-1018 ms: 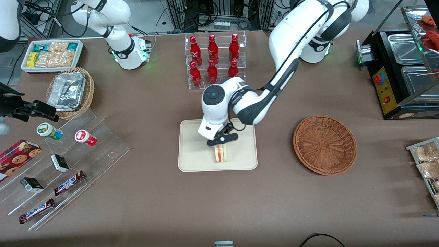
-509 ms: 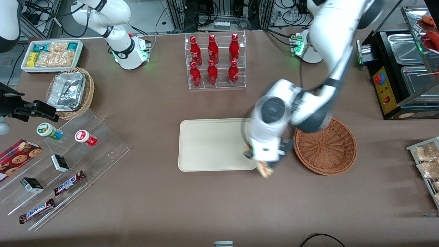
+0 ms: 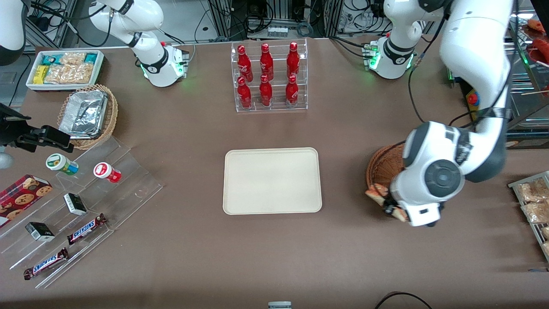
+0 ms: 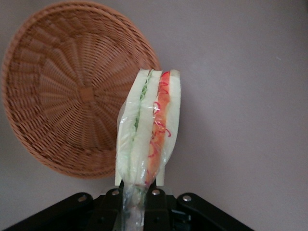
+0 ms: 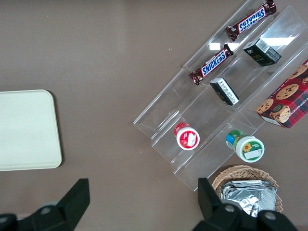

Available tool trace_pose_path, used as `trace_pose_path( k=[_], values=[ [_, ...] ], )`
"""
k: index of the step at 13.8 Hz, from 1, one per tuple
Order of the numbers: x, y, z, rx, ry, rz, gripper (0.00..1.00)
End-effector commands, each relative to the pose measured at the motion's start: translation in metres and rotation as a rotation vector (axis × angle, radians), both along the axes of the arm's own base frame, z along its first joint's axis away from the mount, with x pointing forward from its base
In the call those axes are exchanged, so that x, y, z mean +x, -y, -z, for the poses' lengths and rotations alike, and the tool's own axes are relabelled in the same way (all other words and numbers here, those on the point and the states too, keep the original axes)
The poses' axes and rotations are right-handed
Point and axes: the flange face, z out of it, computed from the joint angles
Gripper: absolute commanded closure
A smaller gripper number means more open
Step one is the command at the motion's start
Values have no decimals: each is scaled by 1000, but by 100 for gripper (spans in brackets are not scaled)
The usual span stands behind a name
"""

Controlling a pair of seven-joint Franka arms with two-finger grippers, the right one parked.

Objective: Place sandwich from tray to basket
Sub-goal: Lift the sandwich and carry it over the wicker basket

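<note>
Already, the clear-wrapped white-bread sandwich (image 4: 144, 130) is off the cream rectangular tray (image 3: 272, 182). The left arm's black gripper (image 4: 139, 183), closed on it, holds it near the camera-side rim of the round brown wicker basket (image 4: 62, 96); centring and release presumably remain.

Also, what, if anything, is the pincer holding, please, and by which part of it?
The pincer, near the round brown wicker basket, holds the plastic-wrapped white sandwich by the end where its wrapper gathers.

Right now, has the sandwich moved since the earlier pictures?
Yes: the front view shows the sandwich gone from the tray across to the near edge of the basket, held in the gripper.
</note>
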Motion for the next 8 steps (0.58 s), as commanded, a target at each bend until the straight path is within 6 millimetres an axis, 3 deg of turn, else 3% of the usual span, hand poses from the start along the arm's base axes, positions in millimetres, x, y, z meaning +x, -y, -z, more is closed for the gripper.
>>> trace_pose_path(
  k=[1,4,5,8],
  values=[
    [-21,-43,11,60,-31,-13,100],
    [-31,-68,50,59,-17,-27,100],
    [-37,-74,54,58,-7,-31,100],
    [-69,-73,72,60,4,-11,100]
  ],
)
